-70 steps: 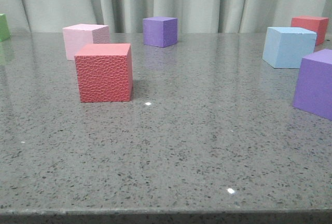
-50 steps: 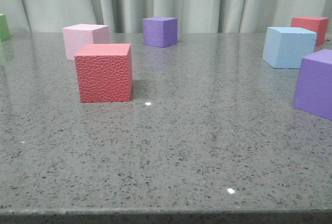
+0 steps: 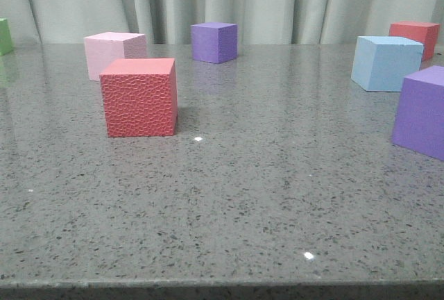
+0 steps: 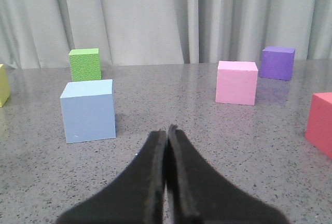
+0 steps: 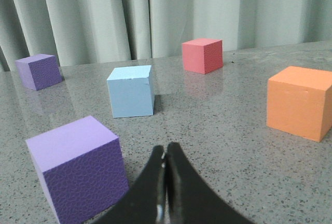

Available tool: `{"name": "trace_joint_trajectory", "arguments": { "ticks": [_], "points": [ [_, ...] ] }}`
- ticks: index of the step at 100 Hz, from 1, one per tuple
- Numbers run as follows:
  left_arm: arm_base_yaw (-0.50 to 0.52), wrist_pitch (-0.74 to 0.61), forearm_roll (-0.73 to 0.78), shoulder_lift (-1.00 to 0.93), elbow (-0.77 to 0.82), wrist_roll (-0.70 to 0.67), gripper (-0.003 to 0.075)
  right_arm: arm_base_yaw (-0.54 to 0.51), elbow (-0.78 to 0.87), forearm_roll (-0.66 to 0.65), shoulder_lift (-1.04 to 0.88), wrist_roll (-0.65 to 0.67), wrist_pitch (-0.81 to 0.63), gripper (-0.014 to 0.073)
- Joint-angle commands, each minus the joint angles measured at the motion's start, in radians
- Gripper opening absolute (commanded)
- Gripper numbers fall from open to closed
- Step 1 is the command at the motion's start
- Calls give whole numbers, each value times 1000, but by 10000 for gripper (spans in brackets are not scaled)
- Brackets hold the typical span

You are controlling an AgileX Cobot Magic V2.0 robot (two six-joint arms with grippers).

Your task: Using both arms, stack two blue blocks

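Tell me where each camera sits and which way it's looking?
Front view: low at the table edge, facing forward at the curtain; no robot parts show.
Left wrist view: on the left arm, over the shut left gripper, facing a blue block.
Right wrist view: on the right arm, over the shut right gripper.
Shared: front and right wrist views both show the other blue block.

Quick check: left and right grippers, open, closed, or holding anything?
Left gripper: closed, holding nothing.
Right gripper: closed, holding nothing.

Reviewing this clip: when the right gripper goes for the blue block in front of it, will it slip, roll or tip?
The blue block is a flat-faced cube resting squarely, so it probably won't roll or tip. Its matte faces likely grip well. The right gripper is shut, so it must open first.
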Motion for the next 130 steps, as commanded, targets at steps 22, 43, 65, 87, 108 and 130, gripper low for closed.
{"name": "trace_joint_trajectory", "arguments": {
  "ticks": [22, 43, 65, 87, 108, 130],
  "points": [
    [-7, -72, -10, -33, 3, 1, -19, -6, -17, -10, -21, -3, -77, -67],
    [-7, -72, -10, -33, 3, 1, -19, -6, -17, -10, -21, -3, -77, -67],
    [-7, -74, -10, -33, 3, 1, -19, -6, -18, -10, -21, -3, -88, -67],
    [-7, -81, -10, -29, -45, 1, -19, -6, -72, -10, -13, -3, -10, -67],
    [-7, 35, -13, 53, -198, 1, -19, -6, -225, -9, 72, -3, 161, -62],
    [-7, 112, -13, 222, -400, 1, -19, -6, -435, -4, 240, -3, 357, -62]
  ]
}}
